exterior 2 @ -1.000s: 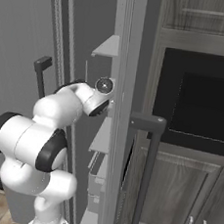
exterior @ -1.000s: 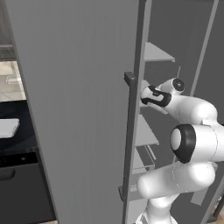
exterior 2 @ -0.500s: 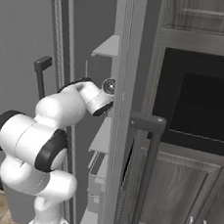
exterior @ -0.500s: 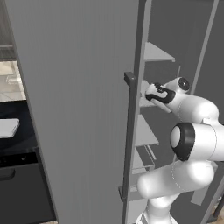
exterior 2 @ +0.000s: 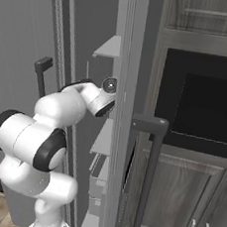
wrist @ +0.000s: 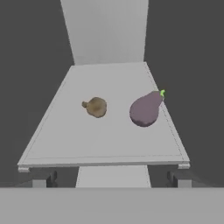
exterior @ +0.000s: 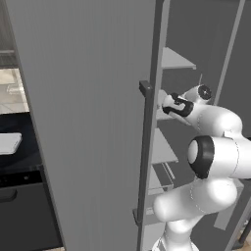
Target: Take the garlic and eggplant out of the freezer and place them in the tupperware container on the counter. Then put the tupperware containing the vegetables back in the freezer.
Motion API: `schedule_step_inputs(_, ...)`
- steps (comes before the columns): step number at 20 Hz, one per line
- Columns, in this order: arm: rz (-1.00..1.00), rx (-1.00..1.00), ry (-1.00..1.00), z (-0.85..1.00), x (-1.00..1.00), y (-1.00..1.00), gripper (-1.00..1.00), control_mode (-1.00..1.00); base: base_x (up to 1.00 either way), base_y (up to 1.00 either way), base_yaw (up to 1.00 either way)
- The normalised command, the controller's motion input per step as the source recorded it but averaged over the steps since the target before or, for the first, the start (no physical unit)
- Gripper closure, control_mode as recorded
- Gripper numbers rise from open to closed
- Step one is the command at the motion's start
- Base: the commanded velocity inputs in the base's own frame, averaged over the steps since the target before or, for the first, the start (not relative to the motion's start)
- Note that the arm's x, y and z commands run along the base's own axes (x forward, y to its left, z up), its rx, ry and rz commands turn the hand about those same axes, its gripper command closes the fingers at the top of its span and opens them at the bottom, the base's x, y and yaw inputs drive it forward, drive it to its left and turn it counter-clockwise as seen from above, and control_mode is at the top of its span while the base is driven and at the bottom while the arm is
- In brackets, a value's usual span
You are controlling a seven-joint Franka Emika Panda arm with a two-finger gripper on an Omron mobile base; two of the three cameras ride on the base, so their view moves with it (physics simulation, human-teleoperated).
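The arm has reached deeper into the freezer [exterior: 88, 122], tool spread, facing the garlic [wrist: 96, 106] and eggplant [wrist: 146, 109], neither picked yet.

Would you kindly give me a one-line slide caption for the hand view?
Hand camera looks down on a pale freezer shelf holding the garlic and eggplant, side by side, untouched.

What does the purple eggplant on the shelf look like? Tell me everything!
The eggplant is small, smooth and dull purple, shaped like a pear, with a tiny green stem at its narrow end. In the hand view it lies on its side on a pale grey freezer shelf, fat end nearer the camera, stem pointing away. It sits close to one side edge. A brownish garlic lies beside it, not touching. Nothing holds it.
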Motion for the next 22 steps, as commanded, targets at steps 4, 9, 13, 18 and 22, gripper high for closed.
schedule_step_inputs(4, -0.2, 0.0, 0.04, 0.01, 0.04, 0.0, -1.0, -1.0, 0.0, 0.0, 0.0)
schedule_step_inputs(9, -0.17, 0.0, 0.02, 0.0, 0.07, -0.04, -1.0, -1.0, 0.0, 0.0, 0.0)
schedule_step_inputs(13, -0.11, 0.0, 0.03, 0.04, 0.03, -0.18, -1.0, -1.0, 0.0, 0.0, 0.0)
schedule_step_inputs(18, -0.02, 0.05, 0.05, 0.01, 0.12, -0.16, -1.0, -1.0, 0.0, 0.0, 0.0)
schedule_step_inputs(22, 0.0, 0.07, 0.02, 0.0, 0.12, -0.17, -1.0, -1.0, 0.0, 0.0, 0.0)
